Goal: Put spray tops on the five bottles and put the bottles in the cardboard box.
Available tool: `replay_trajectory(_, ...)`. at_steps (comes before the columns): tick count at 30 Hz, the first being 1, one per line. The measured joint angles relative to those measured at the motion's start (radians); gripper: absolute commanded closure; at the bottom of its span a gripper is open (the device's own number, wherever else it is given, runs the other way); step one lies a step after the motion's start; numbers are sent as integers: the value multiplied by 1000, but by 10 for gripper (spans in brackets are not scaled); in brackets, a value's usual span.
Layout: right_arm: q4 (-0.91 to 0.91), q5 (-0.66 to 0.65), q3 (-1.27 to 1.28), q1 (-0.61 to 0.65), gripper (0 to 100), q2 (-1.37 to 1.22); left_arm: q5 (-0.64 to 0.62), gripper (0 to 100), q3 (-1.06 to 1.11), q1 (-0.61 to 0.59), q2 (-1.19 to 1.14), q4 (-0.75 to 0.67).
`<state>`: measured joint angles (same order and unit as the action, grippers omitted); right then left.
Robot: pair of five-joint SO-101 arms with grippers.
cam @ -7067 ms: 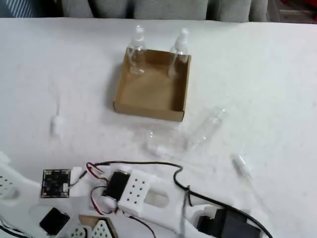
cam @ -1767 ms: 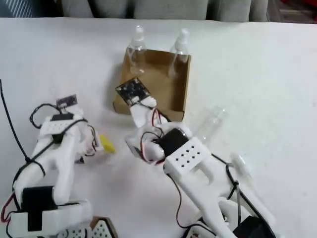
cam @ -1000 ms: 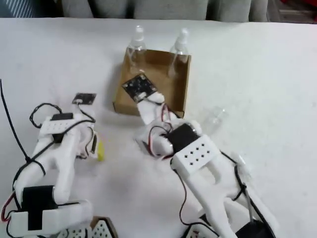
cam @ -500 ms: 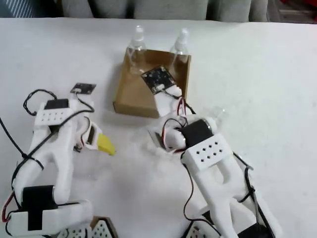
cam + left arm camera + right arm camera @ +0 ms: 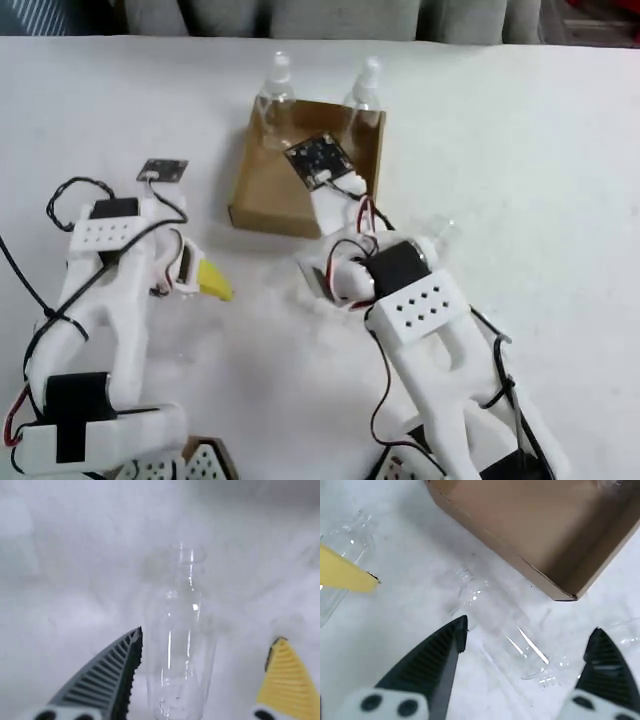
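The cardboard box [image 5: 275,185] sits mid-table, and two clear bottles with spray tops [image 5: 275,100] [image 5: 363,100] stand along its far side. My left gripper [image 5: 207,636] is open low over the table, its grey and yellow fingers either side of a clear uncapped bottle [image 5: 180,645] lying flat. Just in front of the box [image 5: 520,515], my right gripper [image 5: 530,626] is open with another uncapped bottle [image 5: 505,630] lying between its black fingers. The left gripper's yellow finger [image 5: 345,572] is nearby. A third loose bottle [image 5: 435,235] lies right of the box.
The right arm [image 5: 410,300] crosses the table's middle up to the box's near wall, and the left arm [image 5: 110,270] stands to its left. The white table surface is open at the far left and far right.
Both arms came out from the near edge over the table. The right one swung toward the box's front. In the last half second the left gripper shifted slightly; the right arm kept still.
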<state>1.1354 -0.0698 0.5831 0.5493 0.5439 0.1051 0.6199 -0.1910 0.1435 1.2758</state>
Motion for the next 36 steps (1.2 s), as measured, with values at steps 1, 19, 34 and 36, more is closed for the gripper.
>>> replay_trajectory(1, 0, 0, 0, 0, 669, 0, 0, 623, 0, 0, -2, -3)
replay_trajectory(19, 0, 0, 0, 0, 669, 0, 2, 701, -54, 0, -172, -121)
replay_trajectory(34, 0, 0, 0, 0, 669, 0, 141, 635, -54, 0, -172, -138)
replay_trajectory(36, 0, 0, 0, 0, 669, 0, 192, 635, -41, 0, -172, -152)
